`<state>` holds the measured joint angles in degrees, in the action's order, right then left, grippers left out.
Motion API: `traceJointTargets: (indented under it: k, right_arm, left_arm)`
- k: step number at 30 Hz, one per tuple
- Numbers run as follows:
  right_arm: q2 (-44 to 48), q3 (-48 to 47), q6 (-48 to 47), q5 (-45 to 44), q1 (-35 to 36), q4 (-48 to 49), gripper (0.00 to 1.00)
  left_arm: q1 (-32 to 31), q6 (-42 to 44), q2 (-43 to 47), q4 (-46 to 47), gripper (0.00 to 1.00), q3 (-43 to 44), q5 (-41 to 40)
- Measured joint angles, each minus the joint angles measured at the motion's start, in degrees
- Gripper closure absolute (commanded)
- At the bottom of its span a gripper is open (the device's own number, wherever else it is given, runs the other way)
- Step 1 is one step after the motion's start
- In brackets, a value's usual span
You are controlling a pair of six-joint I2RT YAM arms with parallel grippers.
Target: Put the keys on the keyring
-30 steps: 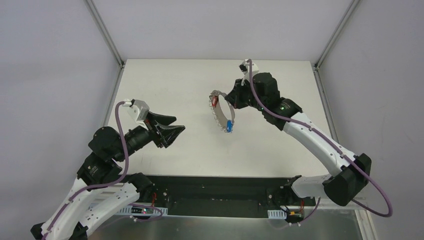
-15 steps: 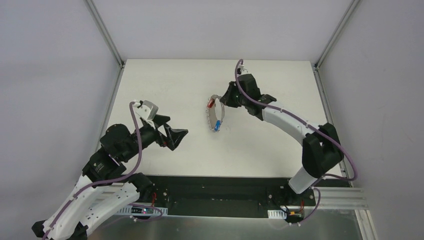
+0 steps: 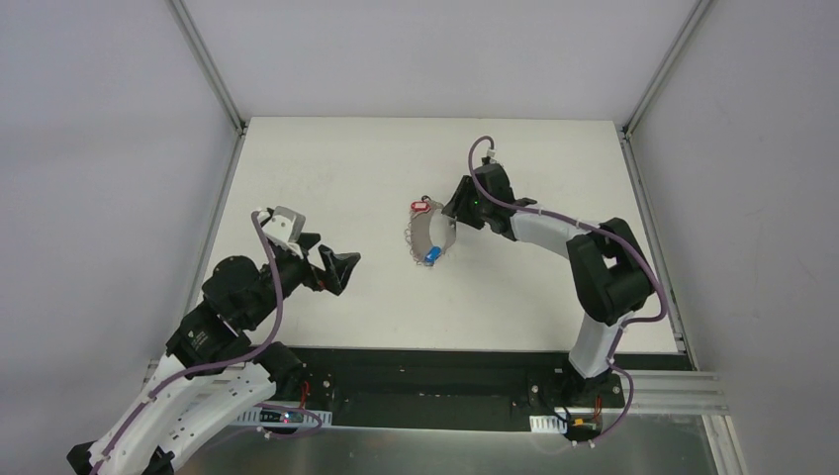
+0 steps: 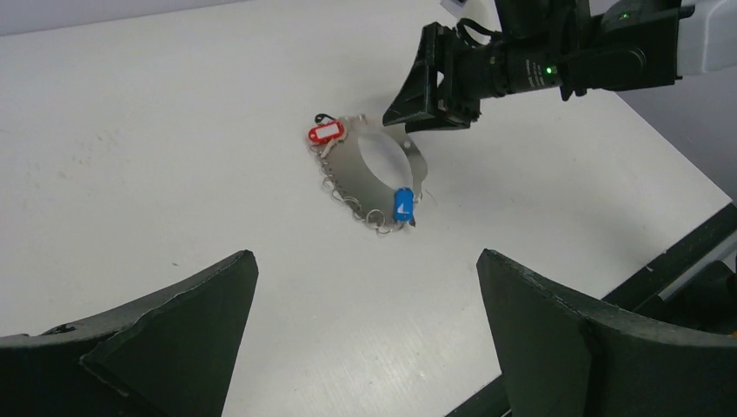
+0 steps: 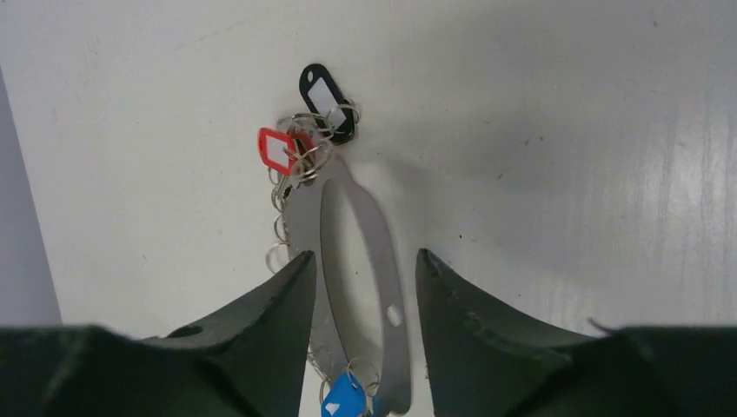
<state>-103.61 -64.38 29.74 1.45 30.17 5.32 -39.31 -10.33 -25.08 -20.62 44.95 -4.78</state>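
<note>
The keyring [image 3: 423,236], a flat silvery band loop fringed with small wire rings, lies on the white table [image 3: 326,168]. A red key [image 3: 423,208] and a dark key [image 5: 323,91] hang at its far end, a bright blue key [image 3: 433,254] at its near end. My right gripper [image 3: 451,212] stands low over the ring's right side. Its jaws are apart, astride the band [image 5: 387,261], with slim gaps either side. My left gripper [image 3: 341,267] hovers wide open to the left, holding nothing, well short of the keyring [image 4: 343,165].
The table's black front rail [image 3: 435,371] runs along the near edge. Metal frame posts [image 3: 208,64] rise at the back corners. The right arm's elbow [image 3: 613,267] bends over the table's right side.
My right gripper came down with the keyring, set it on the table and parted its jaws. My left gripper opened fully and drew back slightly.
</note>
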Motion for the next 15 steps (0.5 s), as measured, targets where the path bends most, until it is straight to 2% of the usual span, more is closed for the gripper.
traceJointTargets:
  k: [10, 11, 12, 15]
  right_arm:
    - [0.39, 0.76, -0.63, -1.88, -0.33, 0.70, 0.20]
    - [0.81, 0.76, -0.90, -2.40, -0.35, 0.33, 0.07]
    - [1.49, 0.81, -1.27, -2.89, -0.37, -0.13, 0.02]
    - [5.77, 1.51, -2.34, -4.52, -0.35, -1.64, 0.01]
  left_arm:
    - [0.00, 1.64, 3.28, -0.07, 0.01, -0.85, -3.67]
    - [0.00, 1.70, 3.28, -0.07, 0.01, -0.85, -3.87]
    - [0.00, 1.77, 3.26, -0.07, 0.01, -0.85, -4.24]
    - [0.00, 1.81, 2.84, -0.07, 0.01, -0.85, -4.85]
